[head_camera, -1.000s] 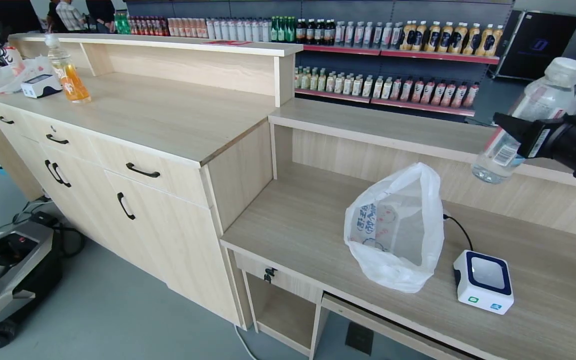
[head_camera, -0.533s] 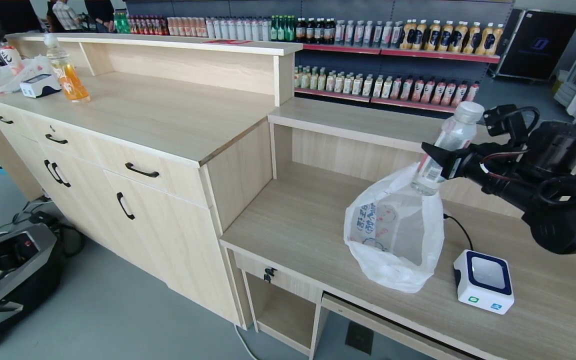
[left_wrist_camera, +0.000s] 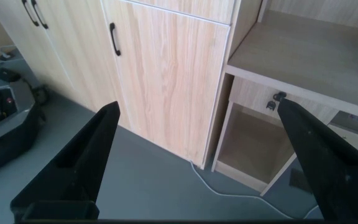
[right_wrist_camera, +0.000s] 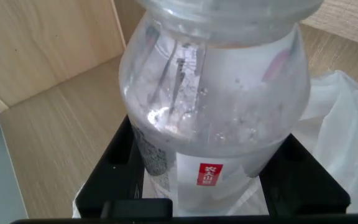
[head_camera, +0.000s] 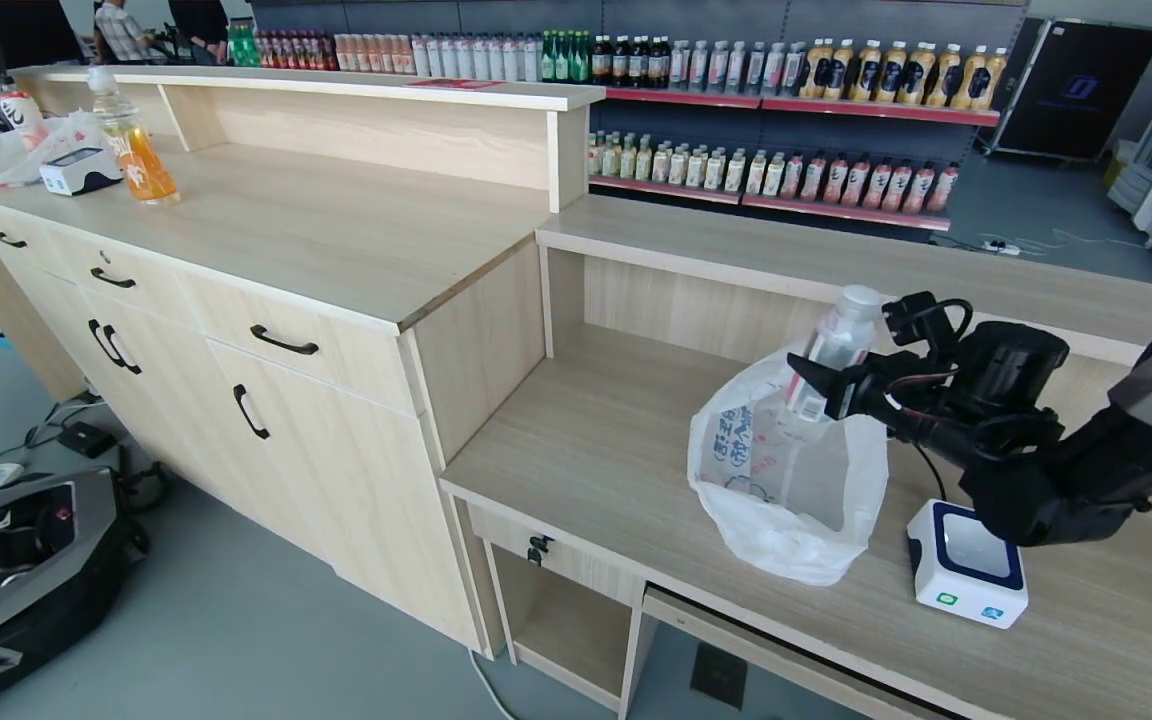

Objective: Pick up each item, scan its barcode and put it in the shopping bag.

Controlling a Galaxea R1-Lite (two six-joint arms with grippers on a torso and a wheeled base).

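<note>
My right gripper (head_camera: 821,385) is clamped on the bottle (head_camera: 829,350), whose lower half sits inside the mouth of the bag (head_camera: 786,500) on the surface (head_camera: 576,440). My left gripper (left_wrist_camera: 197,107) hangs open, well away, over the floor. Nothing props the bag open, so if I release here I judge the bottle could snag the limp rim, tip the bag over, or roll out toward the scanner (head_camera: 966,560).
</note>
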